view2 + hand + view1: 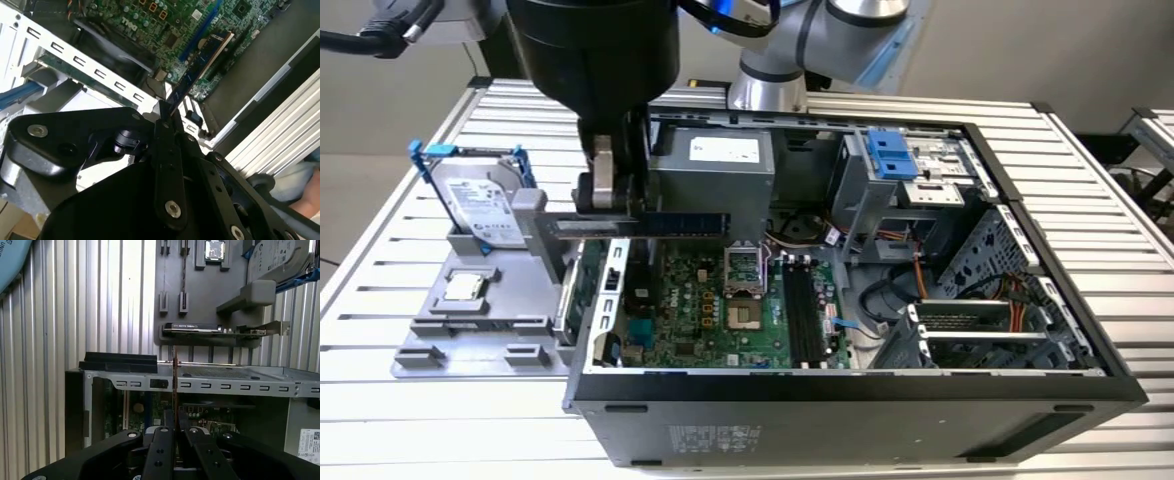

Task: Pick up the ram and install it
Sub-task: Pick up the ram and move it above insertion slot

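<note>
The case (854,395) lies open on the table (387,260), with the motherboard (707,310) in its half toward the exterior view's left. The slots (803,312) run near to far, just to the exterior view's right of the socket (744,290). The power supply (714,160) sits at the far wall, and the drive bay (907,165) is at the exterior view's right of it.

Just beside the case, on the exterior view's left, a holder (467,335) rests on the table. The hard drive (474,205) stands at its far end and a chip (463,288) lies nearer. The card (591,285) stands on edge next to the case wall.

The gripper (620,205) holds the ram (683,225) above the motherboard's far-left corner, before the power supply.
</note>
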### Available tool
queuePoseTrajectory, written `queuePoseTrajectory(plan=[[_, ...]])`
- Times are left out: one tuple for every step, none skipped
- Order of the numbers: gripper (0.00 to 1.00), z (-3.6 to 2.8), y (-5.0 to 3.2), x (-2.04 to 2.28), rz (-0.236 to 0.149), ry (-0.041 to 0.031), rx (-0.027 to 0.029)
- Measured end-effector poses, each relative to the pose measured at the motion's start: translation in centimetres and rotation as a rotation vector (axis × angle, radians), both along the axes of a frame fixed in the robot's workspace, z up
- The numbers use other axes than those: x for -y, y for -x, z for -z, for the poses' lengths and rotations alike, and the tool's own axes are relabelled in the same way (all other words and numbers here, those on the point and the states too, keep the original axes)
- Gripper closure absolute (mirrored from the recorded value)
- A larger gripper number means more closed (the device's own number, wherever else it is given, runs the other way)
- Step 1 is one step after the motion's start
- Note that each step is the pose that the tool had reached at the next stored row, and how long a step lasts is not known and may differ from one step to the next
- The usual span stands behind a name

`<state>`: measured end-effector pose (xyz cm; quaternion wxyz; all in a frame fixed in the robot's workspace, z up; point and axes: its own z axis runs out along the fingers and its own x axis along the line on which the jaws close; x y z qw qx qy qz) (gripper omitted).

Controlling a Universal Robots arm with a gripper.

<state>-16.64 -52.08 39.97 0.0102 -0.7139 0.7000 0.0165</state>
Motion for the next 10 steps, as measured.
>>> queuePoseTrajectory(plan=[[1.0, -0.02, -0.2, -0.01, 0.0, 0.0004, -0.0002], [1.0, 0.01, -0.39, 0.0, 0.0, -0.0002, 0.0001], [1.0, -0.01, -0.58, 0.0, 0.0, 0.0002, -0.0001], [1.0, -0.01, -0.76, 0.0, 0.0, 0.0002, -0.0001], [1.0, 0.0, -0.95, 0.0, 0.0, 0.0, 0.0], [1.0, 0.0, -1.14, 0.0, 0.0, 0.0001, 0.0], [1.0, -0.01, -1.33, 0.0, 0.0, 0.0001, 0.0], [1.0, -0.01, -1.54, 0.0, 0.0, 0.0002, -0.0001], [1.0, 0.0, -1.75, 0.0, 0.0, 0.0001, 0.0], [1.0, 0.0, -1.96, 0.0, 0.0, 0.0, 0.0]])
